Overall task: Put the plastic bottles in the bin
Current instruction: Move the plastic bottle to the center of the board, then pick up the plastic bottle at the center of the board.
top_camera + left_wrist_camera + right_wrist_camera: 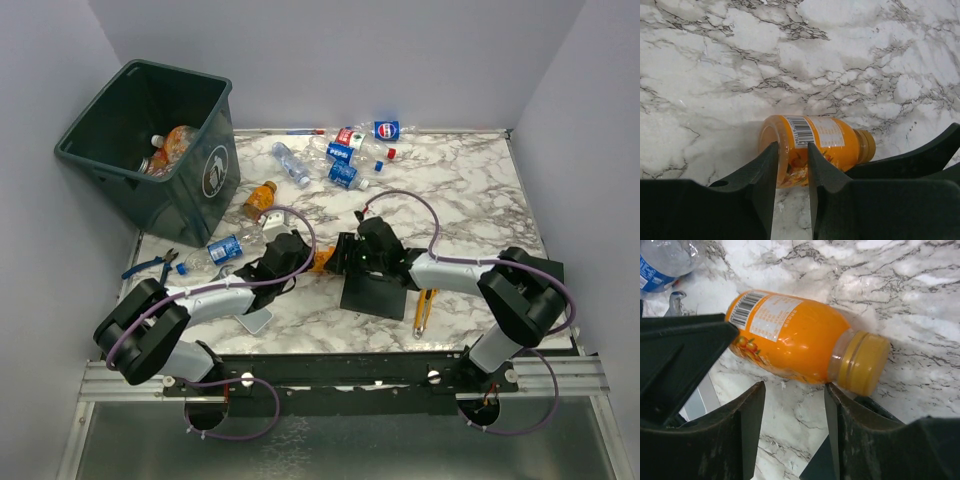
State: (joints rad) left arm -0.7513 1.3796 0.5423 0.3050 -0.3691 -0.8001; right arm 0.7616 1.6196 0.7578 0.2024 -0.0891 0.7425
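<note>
Both arms reach low from the near edge to mid-worktop, wrists pitched down, tips facing each other. An orange juice bottle (827,140) lies on its side on the marble worktop (460,190) between them. The left gripper (792,147) sits over its base end, fingers a narrow slit apart, clamping nothing. The right gripper (794,390) is parted wider and empty, tips just short of the neck, above a black pad (378,295). The bin (215,170) stands at the far left corner with bottles (172,148) inside; clear bottles (345,160) lie along the far edge.
</note>
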